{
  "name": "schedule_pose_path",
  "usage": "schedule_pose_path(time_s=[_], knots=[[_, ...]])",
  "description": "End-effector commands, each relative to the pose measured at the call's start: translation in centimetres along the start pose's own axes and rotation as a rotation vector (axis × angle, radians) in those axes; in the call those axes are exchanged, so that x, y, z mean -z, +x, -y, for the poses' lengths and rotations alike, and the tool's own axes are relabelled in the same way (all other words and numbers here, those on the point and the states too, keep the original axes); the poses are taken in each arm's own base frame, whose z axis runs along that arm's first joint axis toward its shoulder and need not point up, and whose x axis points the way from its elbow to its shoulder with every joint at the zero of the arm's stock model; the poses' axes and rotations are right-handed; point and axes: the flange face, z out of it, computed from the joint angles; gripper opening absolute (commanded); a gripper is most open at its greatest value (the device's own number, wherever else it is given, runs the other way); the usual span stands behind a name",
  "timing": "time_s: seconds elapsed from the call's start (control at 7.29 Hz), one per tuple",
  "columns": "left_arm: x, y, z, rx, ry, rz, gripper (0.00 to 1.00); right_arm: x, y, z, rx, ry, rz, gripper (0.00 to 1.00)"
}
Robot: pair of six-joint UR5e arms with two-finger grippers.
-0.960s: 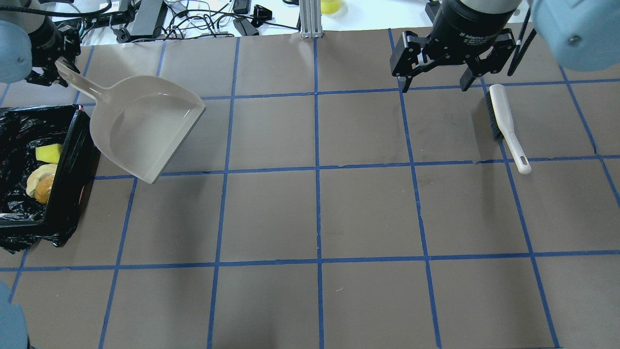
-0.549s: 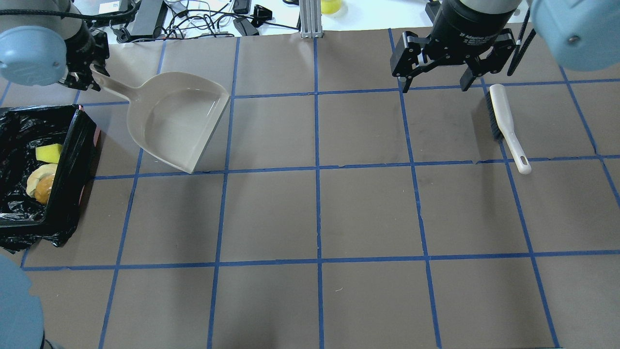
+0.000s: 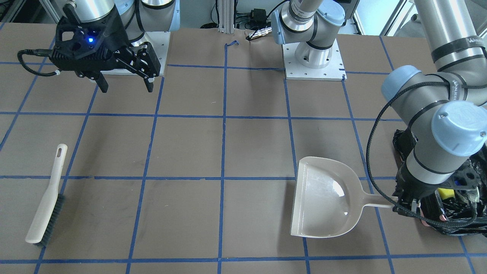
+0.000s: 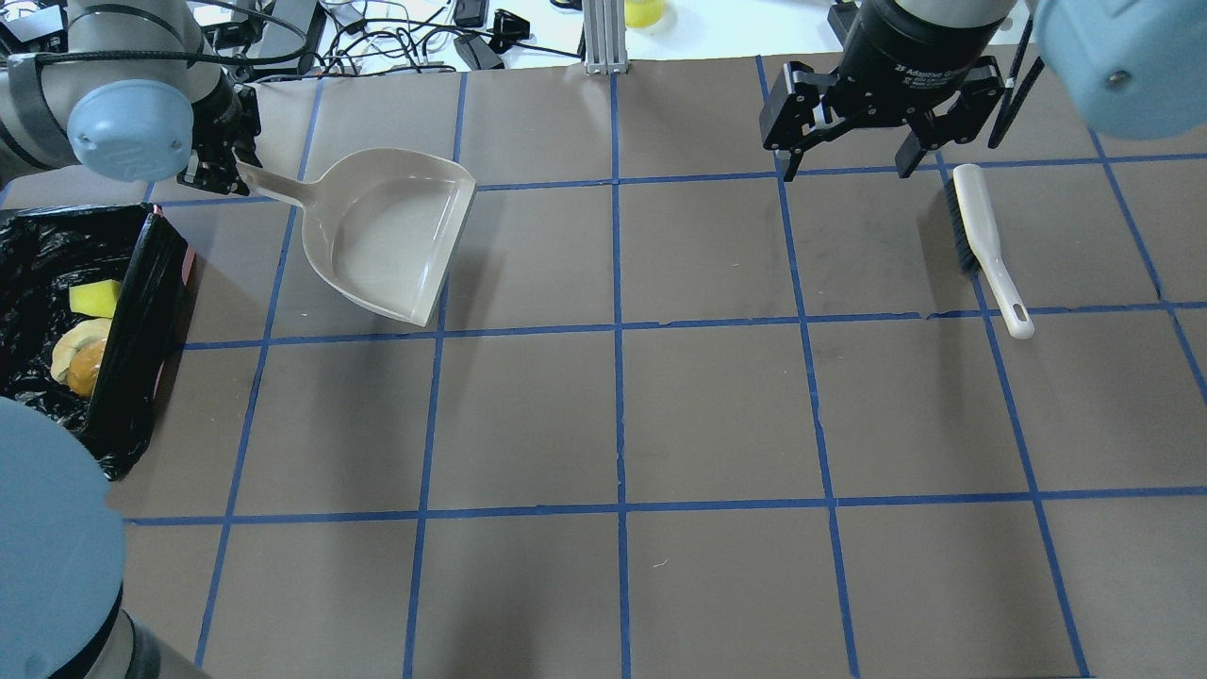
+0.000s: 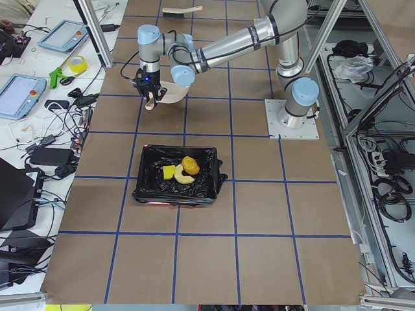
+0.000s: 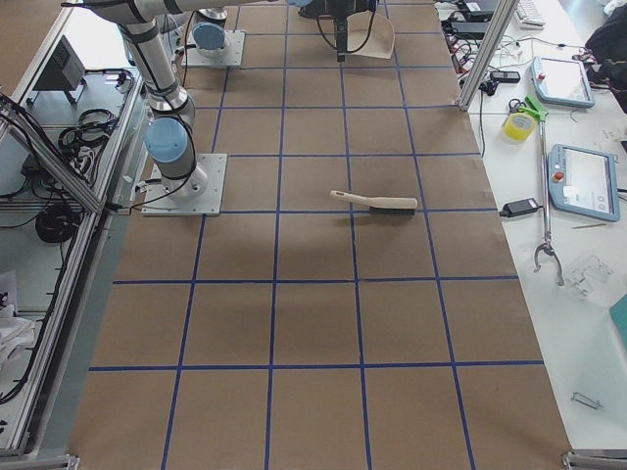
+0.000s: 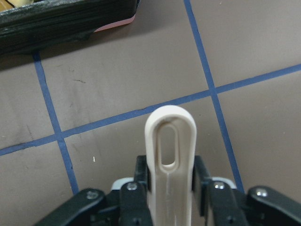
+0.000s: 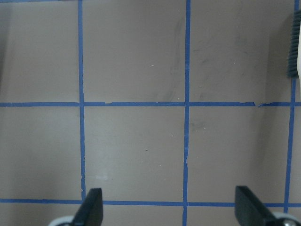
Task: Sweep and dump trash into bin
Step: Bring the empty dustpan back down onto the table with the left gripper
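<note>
The trash lies inside the bin (image 4: 141, 283): a yellow-green wedge (image 4: 94, 298), a tan crescent (image 4: 68, 341) and an orange lump (image 4: 87, 366). They also show in the exterior left view (image 5: 181, 170), in the black-lined bin (image 5: 146, 188). My left gripper (image 4: 219, 162) is shut on the handle of the empty beige dustpan (image 4: 391, 231), to the right of the bin; the wrist view shows the handle (image 7: 169, 155) between the jaws. My right gripper (image 4: 849, 165) is open and empty, just left of the beige hand brush (image 4: 985, 250) lying on the table.
The brown table (image 4: 622, 415) carries a blue tape grid. Cables and power bricks (image 4: 377, 38) lie beyond its far edge. An aluminium post (image 4: 603, 38) stands at the far middle. My left arm's elbow (image 4: 47, 547) covers the bin's near corner.
My left gripper has carried the dustpan to the right, away from the bin, and lowered it, still above the table. My right gripper and the brush have not moved.
</note>
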Motion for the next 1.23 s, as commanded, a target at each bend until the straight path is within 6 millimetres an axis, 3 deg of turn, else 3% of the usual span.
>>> schedule_pose_path(time_s=[0.0, 0.41, 1.1], knots=[[-3.1, 1.3, -0.1, 0.011, -0.014, -0.017, 0.00, 0.0, 0.0, 0.0, 0.001, 0.000, 0.000, 1.00], [-5.3, 2.4, -0.8, 0.110, -0.095, -0.023, 0.00, 0.0, 0.0, 0.0, -0.001, 0.000, 0.002, 1.00], [-6.0, 2.2, -0.5, 0.112, -0.062, 0.002, 0.00, 0.0, 0.0, 0.0, -0.001, -0.002, 0.002, 1.00]])
